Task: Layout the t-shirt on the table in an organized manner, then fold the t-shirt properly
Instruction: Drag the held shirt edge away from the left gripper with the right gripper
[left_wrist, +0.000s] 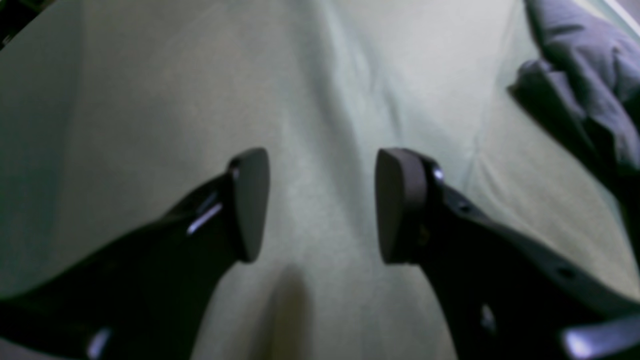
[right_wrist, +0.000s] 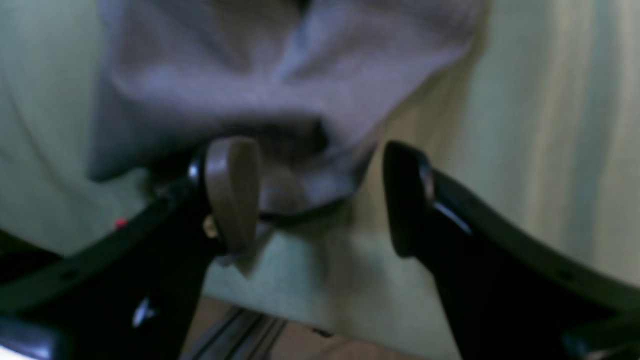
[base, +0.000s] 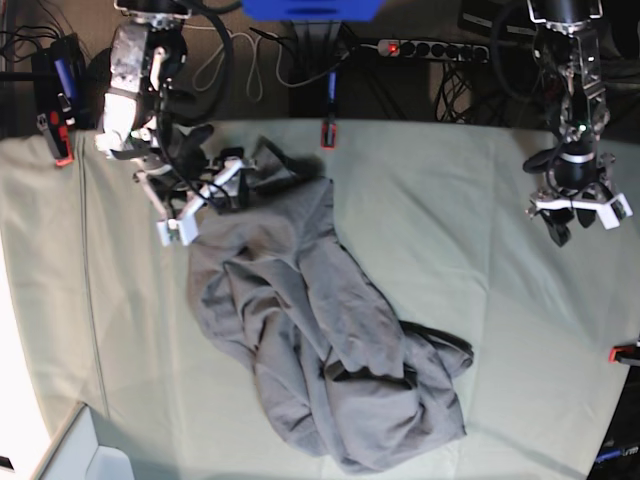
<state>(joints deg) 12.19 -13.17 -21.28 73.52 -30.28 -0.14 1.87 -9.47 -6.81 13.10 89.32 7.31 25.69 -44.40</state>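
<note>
**Three views: one overhead, two riding the wrists**

The base view looks straight down from high up, taking in the whole surface (base: 480, 330), both arms and the t-shirt (base: 320, 330). Each wrist view sits close behind its own gripper, aimed past the fingertips. Beyond the right gripper (right_wrist: 320, 195) lies t-shirt cloth, very near and blurred. The left gripper (left_wrist: 322, 205) faces bare surface, a t-shirt edge off to its right.

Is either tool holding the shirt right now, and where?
Nothing is held. The right tool is open at the shirt's edge; the left tool is open over bare table.
</note>
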